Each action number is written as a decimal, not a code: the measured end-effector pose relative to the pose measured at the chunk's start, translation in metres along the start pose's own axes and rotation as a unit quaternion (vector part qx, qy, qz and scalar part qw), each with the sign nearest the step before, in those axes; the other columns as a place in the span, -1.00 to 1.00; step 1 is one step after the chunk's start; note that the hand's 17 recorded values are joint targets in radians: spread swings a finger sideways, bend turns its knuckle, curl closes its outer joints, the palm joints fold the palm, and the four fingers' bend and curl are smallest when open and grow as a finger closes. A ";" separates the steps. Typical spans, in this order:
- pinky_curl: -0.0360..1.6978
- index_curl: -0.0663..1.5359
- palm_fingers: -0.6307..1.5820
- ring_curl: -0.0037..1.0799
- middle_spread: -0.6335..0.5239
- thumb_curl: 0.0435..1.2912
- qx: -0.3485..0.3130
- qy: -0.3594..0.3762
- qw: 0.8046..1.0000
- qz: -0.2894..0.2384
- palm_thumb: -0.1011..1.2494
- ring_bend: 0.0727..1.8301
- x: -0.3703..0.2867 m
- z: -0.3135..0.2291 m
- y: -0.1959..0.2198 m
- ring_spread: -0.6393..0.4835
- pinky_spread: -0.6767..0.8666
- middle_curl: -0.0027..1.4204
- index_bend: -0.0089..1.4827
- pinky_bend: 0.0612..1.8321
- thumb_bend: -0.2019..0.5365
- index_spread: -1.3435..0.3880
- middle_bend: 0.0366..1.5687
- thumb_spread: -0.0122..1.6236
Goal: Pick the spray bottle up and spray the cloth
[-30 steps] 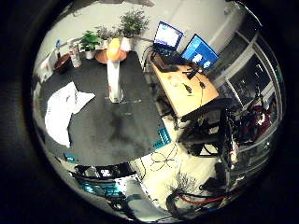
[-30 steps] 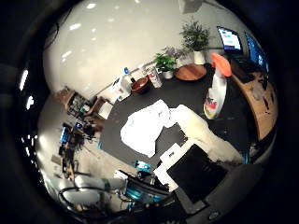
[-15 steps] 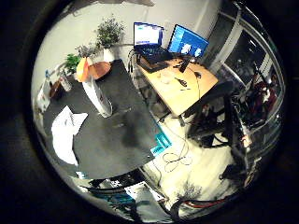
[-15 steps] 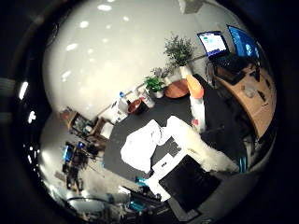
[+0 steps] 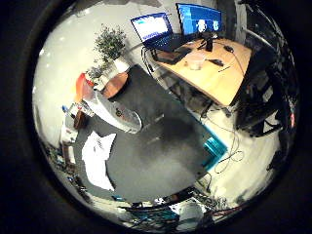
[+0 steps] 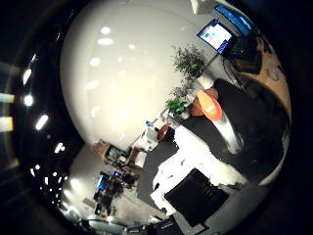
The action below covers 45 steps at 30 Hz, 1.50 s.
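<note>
Hand (image 6: 205, 169) well above table (image 5: 161, 161), empty; finger curl unclear. Spray bottle (image 5: 109, 109) upright below palm, cloth (image 5: 97, 161) beside it.

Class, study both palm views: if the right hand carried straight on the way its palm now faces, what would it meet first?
Most likely the black table, near the spray bottle standing on it. The white cloth lies off to one side. Depth is unclear, so this is a hedged guess.

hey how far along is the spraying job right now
Nothing looks done yet. The spray bottle stands on the dark table, apart from the white cloth lying flat beside it. The bottle isn't grasped. Grasping, lifting and spraying the cloth all remain.
</note>
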State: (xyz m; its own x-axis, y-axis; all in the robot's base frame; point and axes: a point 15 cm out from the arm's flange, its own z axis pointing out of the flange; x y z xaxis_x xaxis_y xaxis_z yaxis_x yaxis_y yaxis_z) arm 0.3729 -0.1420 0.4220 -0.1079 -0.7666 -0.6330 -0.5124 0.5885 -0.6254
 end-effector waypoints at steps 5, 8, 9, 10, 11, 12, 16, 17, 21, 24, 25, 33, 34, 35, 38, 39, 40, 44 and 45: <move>-0.73 -0.49 -0.25 -0.54 0.50 -0.24 -0.010 -0.021 0.999 0.030 0.14 -0.80 0.017 0.020 0.005 0.78 0.69 -0.63 -0.74 -0.19 -0.51 0.37 -0.81 0.26; -0.73 -0.49 -0.25 -0.54 0.50 -0.23 -0.031 -0.022 0.998 0.051 0.14 -0.80 0.028 0.034 0.014 0.78 0.70 -0.62 -0.74 -0.19 -0.52 0.38 -0.81 0.26; -0.73 -0.49 -0.25 -0.54 0.50 -0.23 -0.038 -0.024 0.997 0.057 0.14 -0.80 0.030 0.040 0.017 0.78 0.70 -0.62 -0.74 -0.19 -0.52 0.38 -0.81 0.26; -0.73 -0.49 -0.25 -0.54 0.50 -0.23 -0.043 -0.026 0.997 0.062 0.14 -0.80 0.033 0.045 0.019 0.78 0.70 -0.62 -0.74 -0.19 -0.52 0.38 -0.81 0.26; -0.74 -0.49 -0.25 -0.54 0.51 -0.23 -0.048 -0.027 0.996 0.067 0.14 -0.80 0.035 0.049 0.021 0.78 0.70 -0.62 -0.74 -0.19 -0.52 0.39 -0.81 0.26; -0.74 -0.49 -0.25 -0.54 0.52 -0.23 -0.053 -0.027 0.996 0.071 0.14 -0.80 0.038 0.053 0.023 0.78 0.70 -0.62 -0.75 -0.19 -0.52 0.39 -0.81 0.26; -0.74 -0.49 -0.26 -0.54 0.52 -0.24 -0.072 -0.027 0.993 0.089 0.12 -0.79 0.051 0.069 0.032 0.78 0.70 -0.62 -0.74 -0.20 -0.52 0.40 -0.81 0.27; -0.74 -0.49 -0.26 -0.54 0.52 -0.24 -0.076 -0.028 0.992 0.093 0.11 -0.80 0.054 0.073 0.034 0.79 0.70 -0.62 -0.74 -0.20 -0.52 0.41 -0.81 0.27; -0.73 -0.49 -0.27 -0.54 0.52 -0.24 -0.094 -0.035 0.990 0.103 0.11 -0.79 0.056 0.091 0.039 0.79 0.70 -0.62 -0.74 -0.19 -0.52 0.41 -0.81 0.27; -0.73 -0.49 -0.28 -0.54 0.52 -0.24 -0.105 -0.042 0.988 0.109 0.11 -0.80 0.054 0.103 0.042 0.79 0.69 -0.62 -0.74 -0.19 -0.52 0.42 -0.81 0.27; -0.73 -0.49 -0.28 -0.54 0.52 -0.24 -0.108 -0.044 0.987 0.112 0.11 -0.79 0.054 0.107 0.042 0.79 0.69 -0.62 -0.74 -0.19 -0.52 0.42 -0.81 0.27; -0.73 -0.50 -0.29 -0.53 0.53 -0.24 -0.118 -0.047 0.985 0.114 0.11 -0.80 0.055 0.129 0.037 0.79 0.68 -0.62 -0.74 -0.20 -0.52 0.43 -0.81 0.27; -0.73 -0.50 -0.29 -0.53 0.53 -0.24 -0.122 -0.047 0.985 0.115 0.11 -0.80 0.056 0.133 0.039 0.79 0.68 -0.62 -0.74 -0.20 -0.52 0.43 -0.81 0.27; -0.73 -0.50 -0.29 -0.53 0.53 -0.24 -0.124 -0.048 0.984 0.117 0.11 -0.80 0.055 0.136 0.040 0.79 0.68 -0.62 -0.74 -0.21 -0.52 0.43 -0.81 0.27; -0.73 -0.50 -0.28 -0.53 0.52 -0.24 -0.132 -0.052 0.983 0.117 0.11 -0.79 0.054 0.146 0.040 0.78 0.67 -0.62 -0.75 -0.21 -0.52 0.43 -0.81 0.27; -0.73 -0.50 -0.28 -0.53 0.52 -0.24 -0.137 -0.053 0.982 0.118 0.11 -0.79 0.054 0.150 0.042 0.78 0.68 -0.62 -0.75 -0.21 -0.52 0.43 -0.81 0.27; -0.73 -0.50 -0.28 -0.53 0.52 -0.24 -0.141 -0.055 0.981 0.118 0.11 -0.78 0.053 0.154 0.044 0.78 0.68 -0.62 -0.75 -0.21 -0.52 0.43 -0.81 0.27; -0.72 -0.51 -0.27 -0.52 0.50 -0.25 -0.163 -0.059 0.978 0.118 0.11 -0.76 0.051 0.173 0.054 0.76 0.68 -0.61 -0.76 -0.20 -0.52 0.43 -0.80 0.27; -0.73 -0.52 -0.25 -0.51 0.50 -0.25 -0.165 -0.059 0.977 0.118 0.11 -0.74 0.051 0.176 0.055 0.75 0.68 -0.60 -0.77 -0.21 -0.52 0.43 -0.79 0.27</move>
State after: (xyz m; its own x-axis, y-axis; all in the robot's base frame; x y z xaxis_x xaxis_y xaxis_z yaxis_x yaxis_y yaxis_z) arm 0.4886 -0.1035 0.2750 -0.1678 -0.5734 -0.8019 -0.7343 0.6155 -0.2864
